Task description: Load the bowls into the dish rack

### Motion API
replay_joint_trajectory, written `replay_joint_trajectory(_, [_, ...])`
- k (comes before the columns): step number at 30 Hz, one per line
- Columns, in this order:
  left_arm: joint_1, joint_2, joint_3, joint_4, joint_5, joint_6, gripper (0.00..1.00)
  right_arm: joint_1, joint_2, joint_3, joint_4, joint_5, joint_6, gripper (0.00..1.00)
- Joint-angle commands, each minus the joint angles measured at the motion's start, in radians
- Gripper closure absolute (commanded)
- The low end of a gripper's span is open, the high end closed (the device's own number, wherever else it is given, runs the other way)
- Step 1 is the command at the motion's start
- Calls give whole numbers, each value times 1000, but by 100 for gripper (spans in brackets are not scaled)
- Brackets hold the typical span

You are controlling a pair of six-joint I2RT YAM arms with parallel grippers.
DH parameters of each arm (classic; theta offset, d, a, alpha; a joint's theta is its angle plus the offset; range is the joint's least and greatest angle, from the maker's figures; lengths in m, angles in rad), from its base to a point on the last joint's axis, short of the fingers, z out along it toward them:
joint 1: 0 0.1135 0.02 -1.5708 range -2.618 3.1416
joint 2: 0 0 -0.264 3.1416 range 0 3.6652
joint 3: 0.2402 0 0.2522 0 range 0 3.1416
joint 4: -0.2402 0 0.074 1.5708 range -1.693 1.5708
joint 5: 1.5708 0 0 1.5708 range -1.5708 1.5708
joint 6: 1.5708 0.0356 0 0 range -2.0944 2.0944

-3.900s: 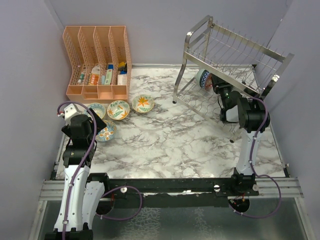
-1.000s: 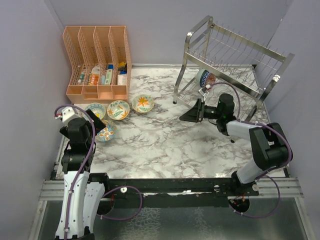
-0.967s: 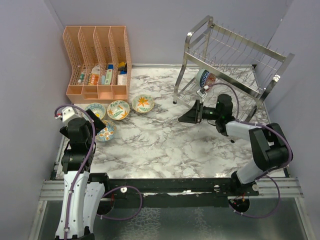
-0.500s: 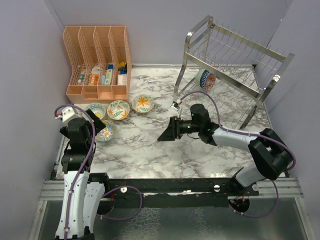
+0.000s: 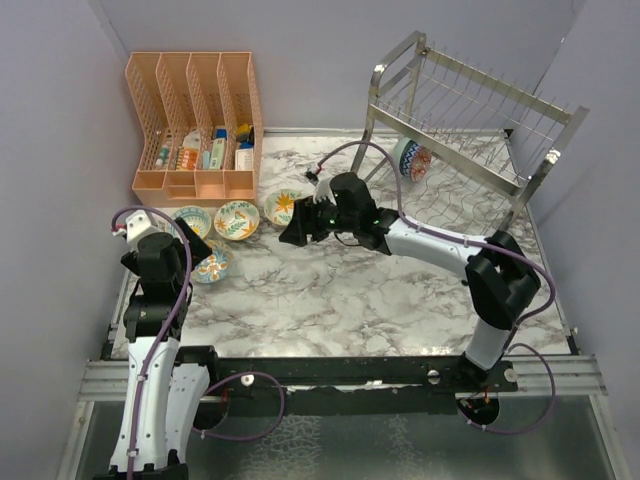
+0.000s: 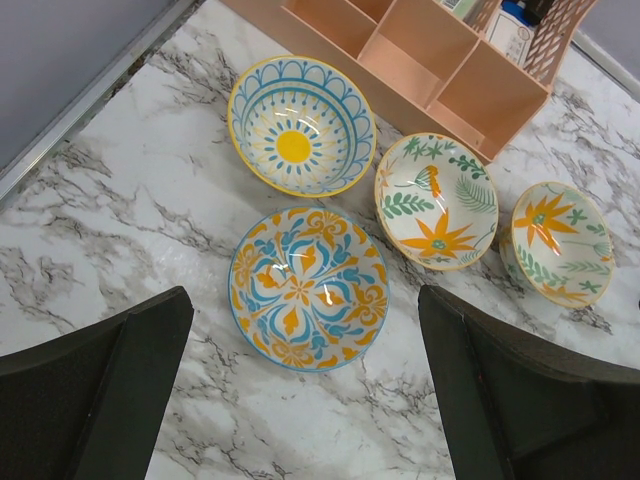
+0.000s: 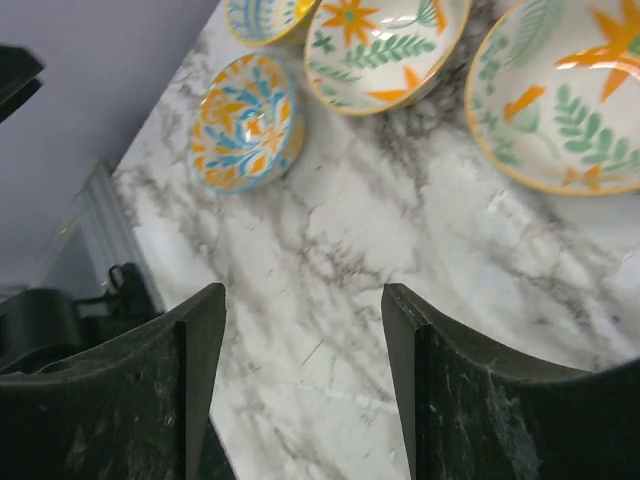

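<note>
While L wrist shows four bowls, top adds dish rack

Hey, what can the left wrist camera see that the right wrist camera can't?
Only the left wrist: the peach organizer. Only the right wrist: the open right end effector and a corner of the marble table. Both: the open left end effector, the marble table, the blue-and-orange bowl, the leafy bowl, the orange-star bowl, and the sunburst bowl, whole on the left, a sliver on the right.
</note>
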Motion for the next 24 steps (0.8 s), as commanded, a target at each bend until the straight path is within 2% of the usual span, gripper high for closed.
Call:
replay_joint_trajectory(1, [7, 6, 4, 22, 4, 3, 1, 8, 106, 174, -183, 227, -126, 35])
replay_joint_trajectory(7, [7, 15, 0, 30, 20, 7, 1, 11, 191, 303, -245, 348, -215, 34])
replay_joint_trajectory(13, [8, 20, 2, 25, 14, 7, 1, 20, 280, 403, -227, 226, -469, 34])
replay_joint_trajectory(20, [8, 12, 3, 25, 7, 5, 1, 47, 401, 559, -356, 270, -698, 35])
replay_joint_trajectory(24, [8, 15, 5, 23, 7, 7, 1, 58, 442, 587, -357, 266, -739, 35])
